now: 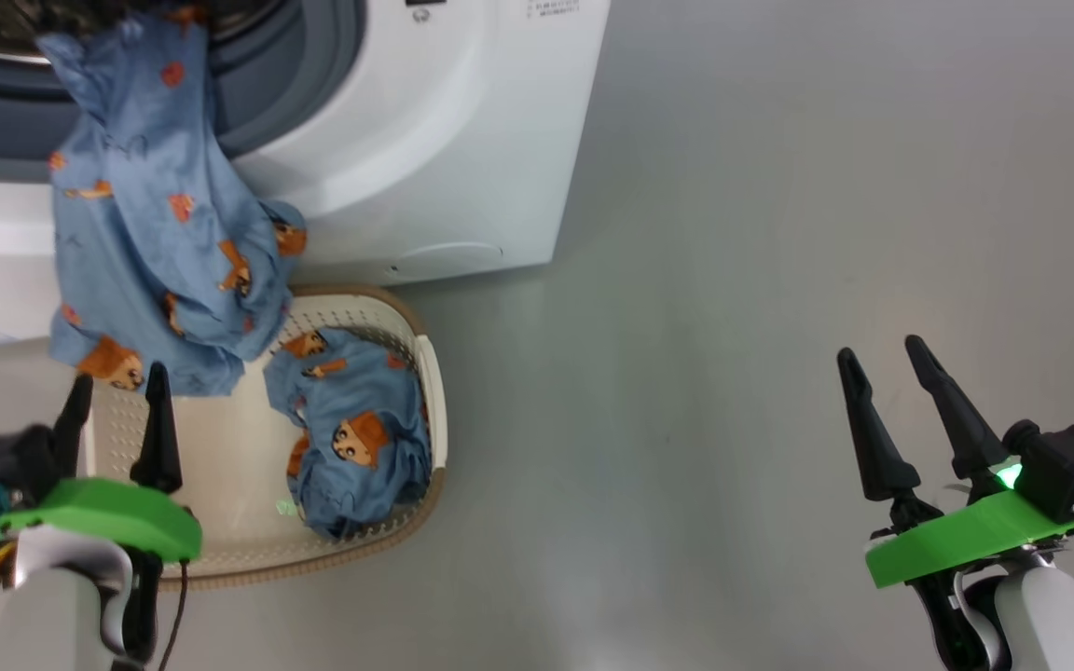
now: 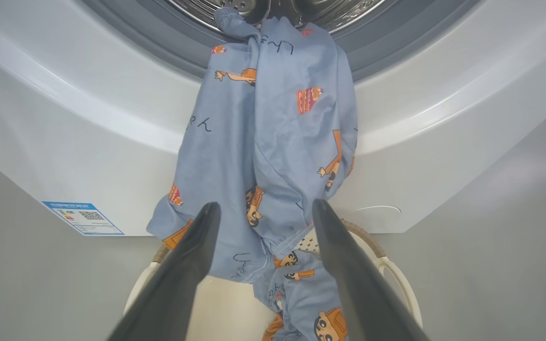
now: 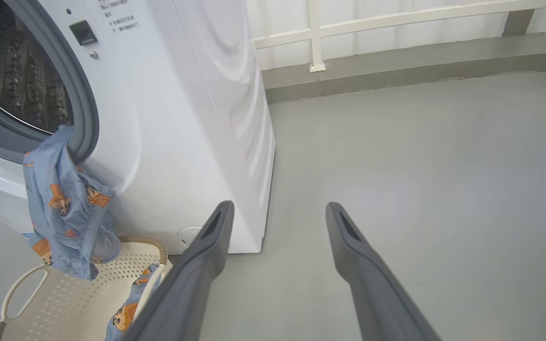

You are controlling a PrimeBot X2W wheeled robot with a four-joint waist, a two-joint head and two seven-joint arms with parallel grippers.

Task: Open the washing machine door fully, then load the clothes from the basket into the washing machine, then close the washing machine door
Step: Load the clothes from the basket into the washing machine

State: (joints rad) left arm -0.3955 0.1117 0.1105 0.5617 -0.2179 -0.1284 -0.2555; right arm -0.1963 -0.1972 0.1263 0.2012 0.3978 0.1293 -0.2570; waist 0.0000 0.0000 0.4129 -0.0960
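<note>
Since both the left fingers and right fingers stand wide and empty, nothing steadies the blue cartoon-print garment draped over the gasket of the washing machine (mostly hanging outside). Its weight could drag it down into the basket, where a second garment lies crumpled.

Your head camera looks steeply down on the basket and the front of the washing machine. Your left wrist camera faces this machine from near, and the right one sees it from the side. All three views share the basket.
</note>
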